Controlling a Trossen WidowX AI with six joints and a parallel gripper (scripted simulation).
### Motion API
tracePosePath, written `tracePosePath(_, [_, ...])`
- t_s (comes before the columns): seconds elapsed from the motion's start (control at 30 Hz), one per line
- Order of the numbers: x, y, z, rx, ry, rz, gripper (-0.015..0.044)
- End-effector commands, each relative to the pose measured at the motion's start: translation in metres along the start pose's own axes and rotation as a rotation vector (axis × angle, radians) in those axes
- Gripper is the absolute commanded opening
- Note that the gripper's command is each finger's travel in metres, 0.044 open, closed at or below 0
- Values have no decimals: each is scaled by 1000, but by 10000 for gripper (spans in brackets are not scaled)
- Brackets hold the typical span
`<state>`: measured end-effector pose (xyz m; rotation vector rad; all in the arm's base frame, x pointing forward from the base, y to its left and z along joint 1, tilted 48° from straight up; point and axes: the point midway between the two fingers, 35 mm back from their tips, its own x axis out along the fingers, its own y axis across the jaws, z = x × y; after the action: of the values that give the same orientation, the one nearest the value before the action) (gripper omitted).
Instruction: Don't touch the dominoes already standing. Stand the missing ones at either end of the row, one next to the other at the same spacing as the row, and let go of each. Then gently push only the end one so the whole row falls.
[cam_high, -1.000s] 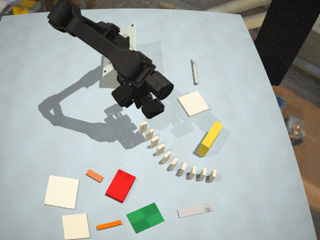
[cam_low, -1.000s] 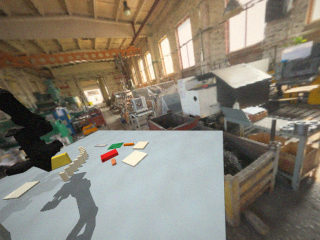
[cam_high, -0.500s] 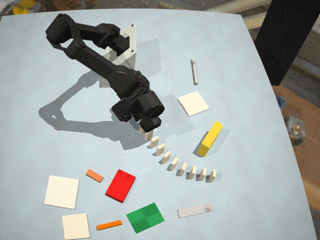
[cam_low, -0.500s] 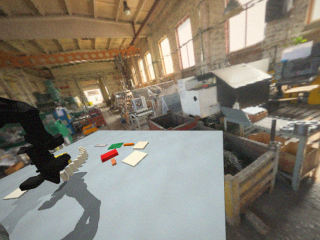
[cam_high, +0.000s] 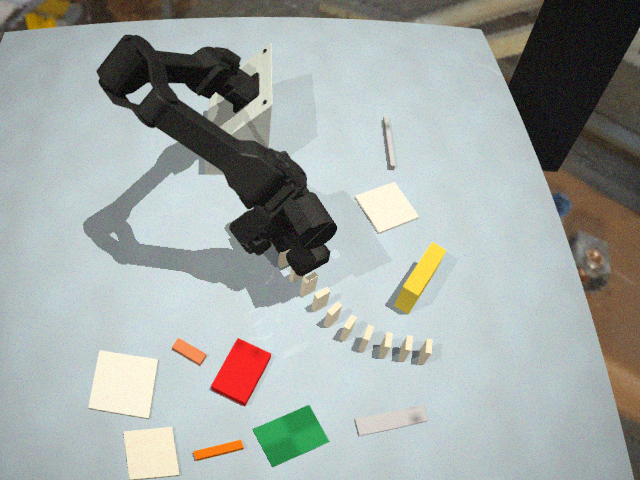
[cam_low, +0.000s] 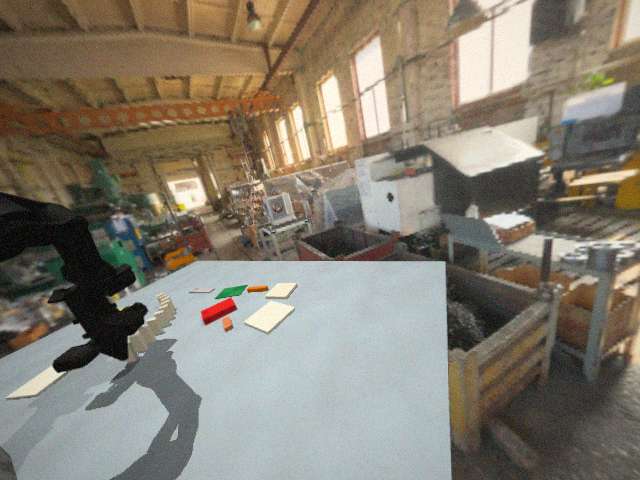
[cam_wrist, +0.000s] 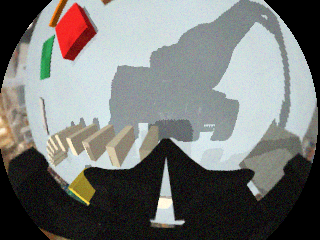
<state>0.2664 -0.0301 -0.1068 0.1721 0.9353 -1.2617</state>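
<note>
My gripper (cam_high: 308, 262) (cam_low: 123, 355) (cam_wrist: 166, 141) is shut and empty, low at the upper-left end of the curved row in the top view. The cream end domino (cam_high: 282, 259) (cam_wrist: 149, 143) is right beside the fingertips and partly hidden by them in the wrist view; whether they touch it I cannot tell. The domino beside it (cam_high: 294, 275) (cam_wrist: 121, 146) is also partly hidden by the gripper in the top view. Whether these near ones lean is unclear. The row curves away to the far-end domino (cam_high: 425, 351), which stands upright, as do those near it.
A yellow block (cam_high: 421, 281) (cam_wrist: 82, 186) lies right of the row, with a cream tile (cam_high: 386, 207) behind it. A red block (cam_high: 241, 372), a green tile (cam_high: 291, 435), a grey strip (cam_high: 391, 420), orange pieces (cam_high: 189, 351) and two cream tiles (cam_high: 124, 383) lie in front.
</note>
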Motion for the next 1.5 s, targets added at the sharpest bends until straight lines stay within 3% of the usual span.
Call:
tracePosePath(0.0, [2, 7, -1, -6, -3, -6, 0])
tracePosePath(0.23, [-3, 11, -1, -14, 10, -3, 0])
tracePosePath(0.57, [-58, 35, -2, -7, 1, -5, 0])
tracePosePath(1.47, [-59, 36, -2, -5, -1, -4, 0])
